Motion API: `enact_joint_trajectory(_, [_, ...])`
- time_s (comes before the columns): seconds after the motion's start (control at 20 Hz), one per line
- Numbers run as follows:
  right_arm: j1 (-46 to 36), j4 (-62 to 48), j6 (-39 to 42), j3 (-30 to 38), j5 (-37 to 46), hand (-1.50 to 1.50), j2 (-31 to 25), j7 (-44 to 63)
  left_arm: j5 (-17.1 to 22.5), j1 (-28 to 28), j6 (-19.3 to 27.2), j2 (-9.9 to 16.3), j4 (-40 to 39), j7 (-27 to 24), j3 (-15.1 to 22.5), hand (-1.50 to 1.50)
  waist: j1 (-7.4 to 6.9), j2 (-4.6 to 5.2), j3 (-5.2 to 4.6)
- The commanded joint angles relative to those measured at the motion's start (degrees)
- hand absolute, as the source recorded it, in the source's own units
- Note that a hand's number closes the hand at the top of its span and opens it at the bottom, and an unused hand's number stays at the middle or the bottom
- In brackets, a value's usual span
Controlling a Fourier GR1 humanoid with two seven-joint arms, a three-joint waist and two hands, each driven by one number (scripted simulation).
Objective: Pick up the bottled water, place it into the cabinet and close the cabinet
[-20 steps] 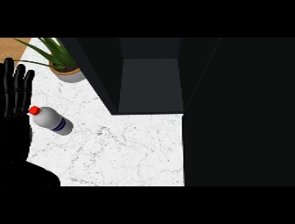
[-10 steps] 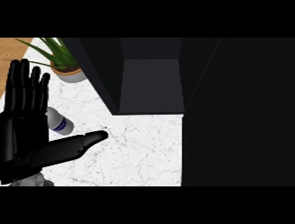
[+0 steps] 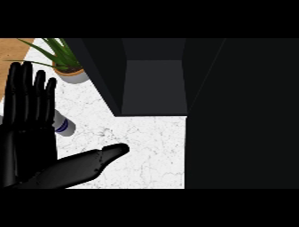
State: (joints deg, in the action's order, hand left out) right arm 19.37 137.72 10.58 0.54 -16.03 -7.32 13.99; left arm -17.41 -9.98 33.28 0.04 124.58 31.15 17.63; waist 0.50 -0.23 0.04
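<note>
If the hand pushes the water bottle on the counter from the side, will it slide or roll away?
The bottle seems to stand upright on the marble counter, so it would probably slide or tip over rather than roll. The left hand, open above it, hides most of it. It looks like light plastic.

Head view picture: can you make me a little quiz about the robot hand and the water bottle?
1. True or false: the left hand is curled round the bottled water.
2. What stands at the counter's far left corner? A) potted plant B) kettle C) bowl
3. Is the dark cabinet open or closed?

Key: 1 false, its fingers are straight and the bottle peeks out beside them. 2 A. 3 open.
</note>
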Motion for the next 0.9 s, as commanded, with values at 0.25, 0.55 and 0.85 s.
enact_joint_trajectory(0.25, [4.0, 12.0, 1.0, 3.2, -10.6, -1.50, -1.0, 6.7, -9.9, -4.8, 5.0, 0.0, 2.1, 10.9, 5.1, -1.50, 0.55, -0.10, 0.03])
enact_joint_trajectory(0.55, [6.9, 12.4, 2.5, 4.0, -10.3, -1.50, 0.2, 5.1, -13.3, 0.2, 3.2, 0.0, 8.1, 14.9, 6.1, -1.50, 0.31, -0.18, 0.00])
enact_joint_trajectory(0.85, [8.4, 12.3, 3.7, 3.7, -11.9, -1.50, 1.3, 4.2, -13.3, 1.5, 4.4, 0.4, 7.5, 13.1, 3.6, -1.50, 0.52, -0.07, -0.06])
